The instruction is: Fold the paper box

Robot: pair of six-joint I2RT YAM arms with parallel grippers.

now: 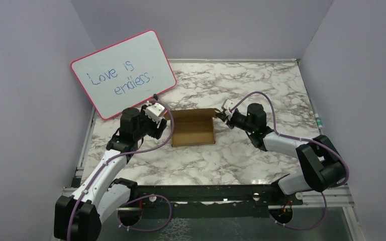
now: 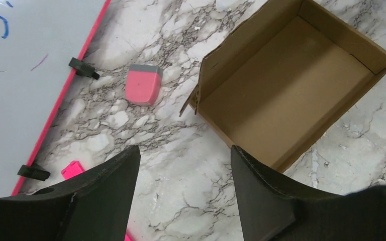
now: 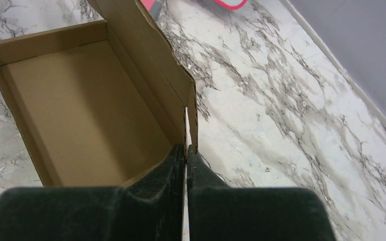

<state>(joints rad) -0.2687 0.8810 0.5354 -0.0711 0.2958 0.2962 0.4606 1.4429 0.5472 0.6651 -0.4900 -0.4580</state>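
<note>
Right wrist: right gripper [image 3: 186, 151] pinches paper box [image 3: 85, 115] (corner, seemingly).

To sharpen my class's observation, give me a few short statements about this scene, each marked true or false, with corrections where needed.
1. The right hand is shut on a wall of the paper box. True.
2. The left hand grips the box. False: it is open above the table, beside the box.
3. A pink eraser lies inside the box. False: it lies on the table, between the whiteboard and the box.
4. The whiteboard bears blue writing. True.
</note>
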